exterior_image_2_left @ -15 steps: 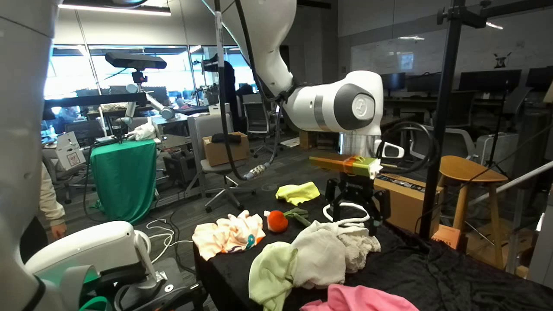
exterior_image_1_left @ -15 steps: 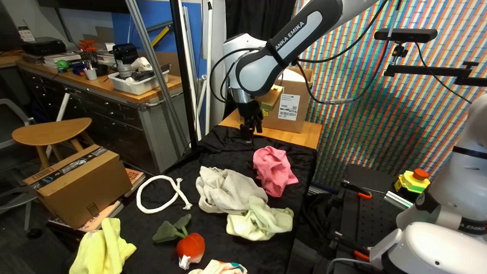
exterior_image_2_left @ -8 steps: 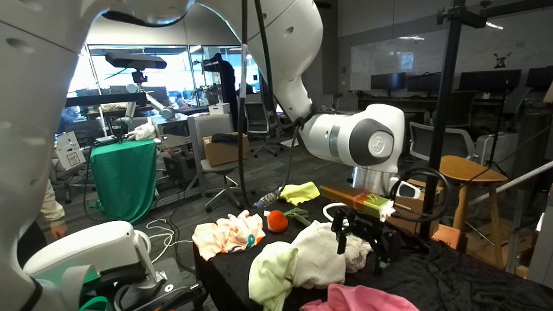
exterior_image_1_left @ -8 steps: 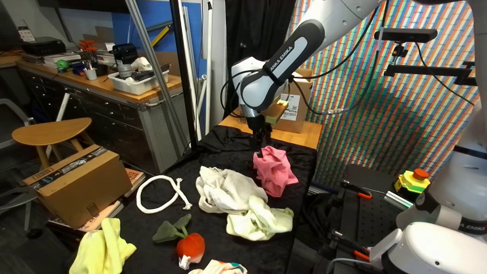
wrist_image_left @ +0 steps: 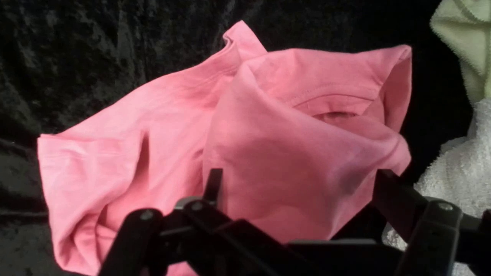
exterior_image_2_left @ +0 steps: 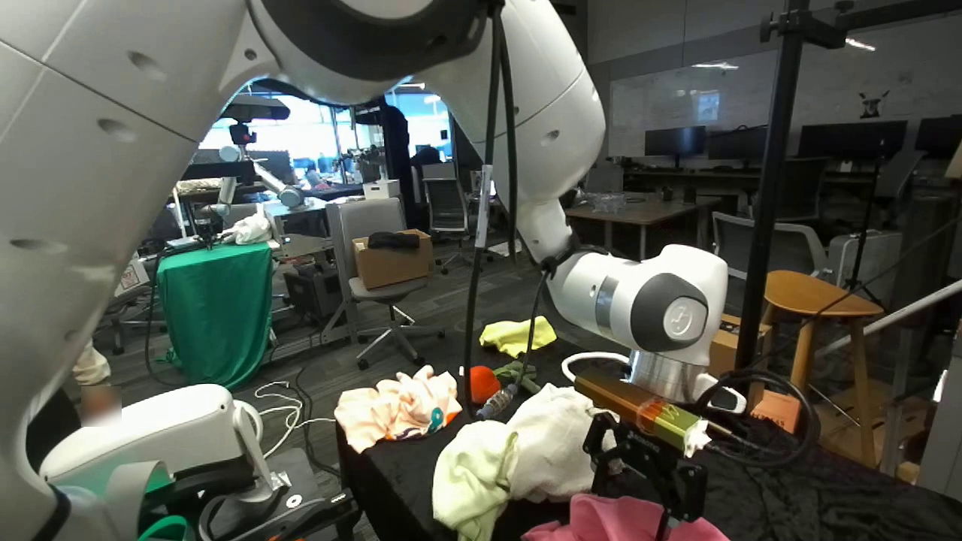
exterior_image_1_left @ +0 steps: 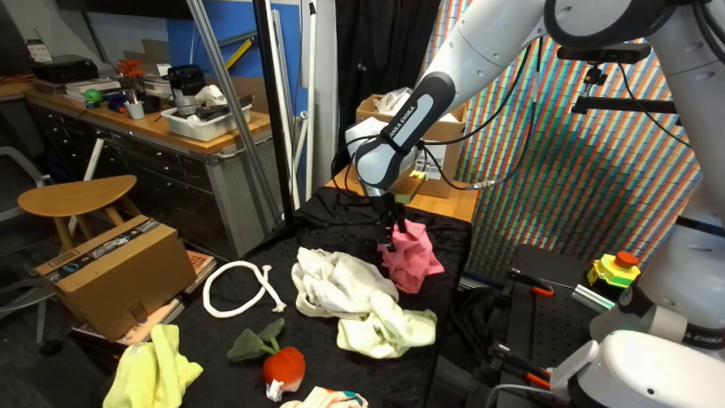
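The fingers (wrist_image_left: 395, 201) are spread wide and squeeze nothing. In the wrist view, a puffy fold of the pink cloth (wrist_image_left: 280, 153) sits between them. It is hard to tell if the tips touch it. The pink cloth lies in a heap on the black surface (exterior_image_1_left: 328, 224), close to the right edge as seen in an exterior view. The gray-white cloth (exterior_image_1_left: 340, 283) is just beside it, so only a thin dark gap shows there. The pale green cloth (exterior_image_1_left: 391, 328) touches that one and sits near the same edge. Behind the pink cloth there is more room, up to the wood strip (exterior_image_1_left: 459, 205) where a cardboard box (exterior_image_1_left: 444, 130) stands. The white rope (exterior_image_1_left: 207, 289) lies well apart, along the left edge.
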You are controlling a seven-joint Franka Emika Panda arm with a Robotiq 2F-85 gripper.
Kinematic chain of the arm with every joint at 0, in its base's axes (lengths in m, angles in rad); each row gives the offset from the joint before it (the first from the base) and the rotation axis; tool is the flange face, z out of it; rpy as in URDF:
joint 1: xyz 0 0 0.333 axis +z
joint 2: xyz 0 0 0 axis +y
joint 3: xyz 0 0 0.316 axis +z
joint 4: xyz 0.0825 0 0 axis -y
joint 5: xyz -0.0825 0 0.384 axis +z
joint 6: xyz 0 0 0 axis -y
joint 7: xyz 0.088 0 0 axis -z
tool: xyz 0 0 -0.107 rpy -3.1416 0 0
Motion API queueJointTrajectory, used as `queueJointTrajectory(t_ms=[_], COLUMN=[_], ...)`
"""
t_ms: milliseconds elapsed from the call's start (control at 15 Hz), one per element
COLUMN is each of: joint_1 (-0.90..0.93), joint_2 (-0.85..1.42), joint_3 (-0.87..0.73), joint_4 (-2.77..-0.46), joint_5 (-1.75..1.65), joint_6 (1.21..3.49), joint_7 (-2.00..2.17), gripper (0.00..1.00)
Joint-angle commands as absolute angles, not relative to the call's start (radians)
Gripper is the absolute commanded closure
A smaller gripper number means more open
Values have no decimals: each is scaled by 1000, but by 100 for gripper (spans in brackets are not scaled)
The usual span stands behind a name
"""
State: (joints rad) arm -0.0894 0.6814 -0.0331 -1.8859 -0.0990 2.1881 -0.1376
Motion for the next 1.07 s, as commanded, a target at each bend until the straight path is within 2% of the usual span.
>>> queueJointTrajectory(t_ms=[0,467,533,600,1000], joint_1=[-101,-99,-101,-106,-139], joint_2=[746,807,807,800,781], joint_3=[-38,-58,-59,-57,-29], joint_4=[-1818,-1775,-1775,-1779,-1771], joint_5=[-104,-113,-109,-106,-86], joint_6=[2173,2163,2166,2169,2140], joint_7=[-168,-151,-148,-157,-232], gripper=[0,0,25,25,73])
